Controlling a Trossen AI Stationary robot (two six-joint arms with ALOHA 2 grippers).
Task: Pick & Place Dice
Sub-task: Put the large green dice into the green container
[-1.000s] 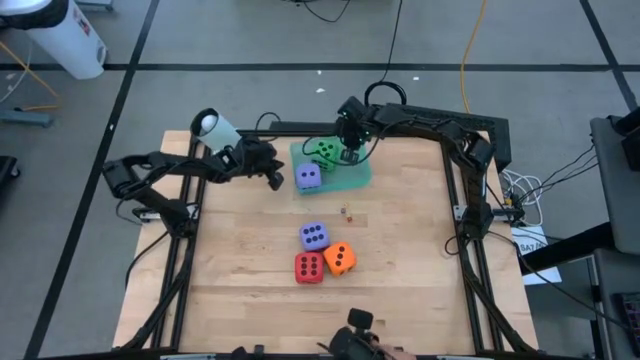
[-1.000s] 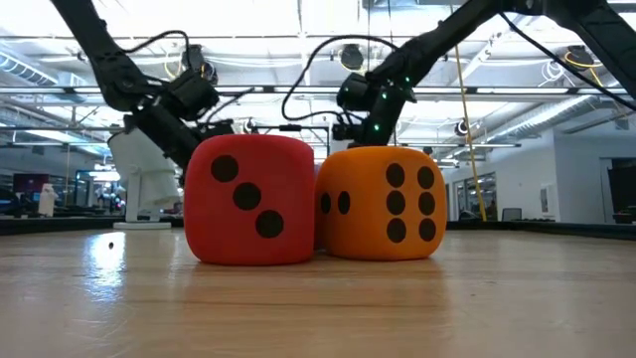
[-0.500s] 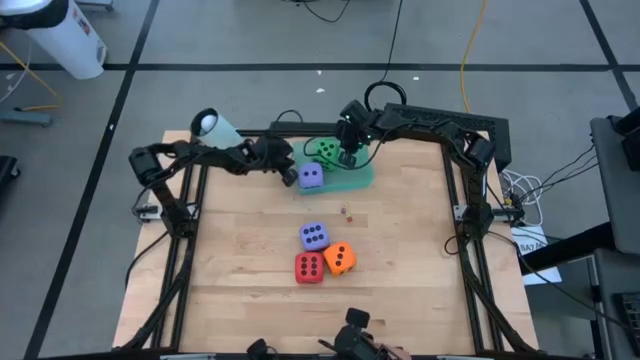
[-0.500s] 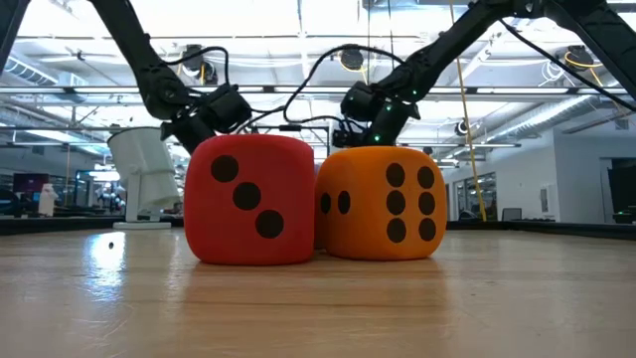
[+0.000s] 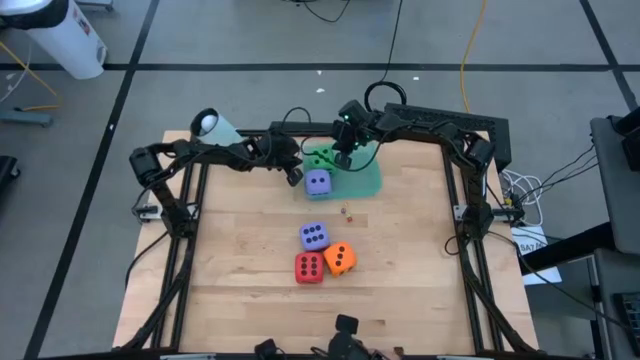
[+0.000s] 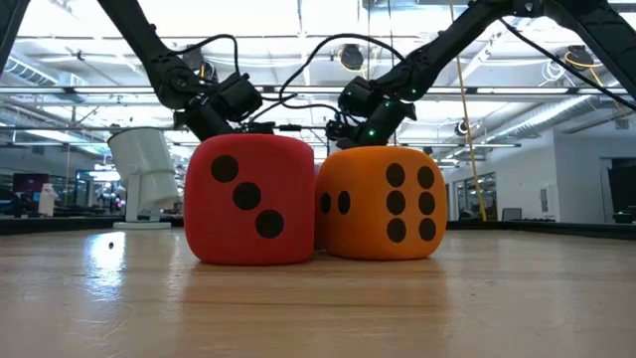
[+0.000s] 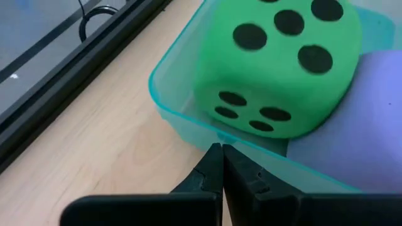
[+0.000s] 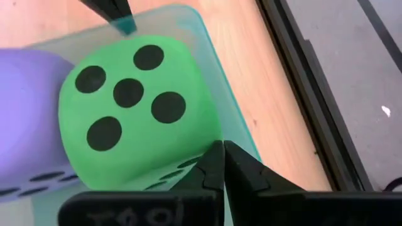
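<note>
A translucent green tray point(image 5: 366, 178) lies at the table's far middle. A green die point(image 5: 322, 157) and a purple die point(image 5: 318, 182) sit inside it. My left gripper point(image 5: 293, 175) is at the tray's left side, shut and empty. My right gripper point(image 5: 346, 154) is shut, its tips point(image 8: 222, 148) low in the tray between the green die point(image 8: 135, 119) and the tray's wall point(image 8: 220, 78). Another purple die point(image 5: 313, 236), an orange die point(image 5: 340, 259) and a red die point(image 5: 309, 268) rest on the wood near the middle. My left gripper presses on the tray's side from outside with its fingertips, near the corner beside the green die point(image 7: 276, 69). It comes slanting down from the table's left. The tray lies flat on the table. My right gripper: I cannot tell whether its shut tips touch the die or the tray.
A white roll point(image 5: 213, 126) lies at the table's far left corner. The black frame rails point(image 5: 470, 215) run along the table's sides. In the low view the red die point(image 6: 248, 199) and orange die point(image 6: 383, 204) stand side by side up front.
My left gripper has gone toward the table's right edge. The tray, with the green and purple dice in it, has slid a little the same way and turned slightly.
</note>
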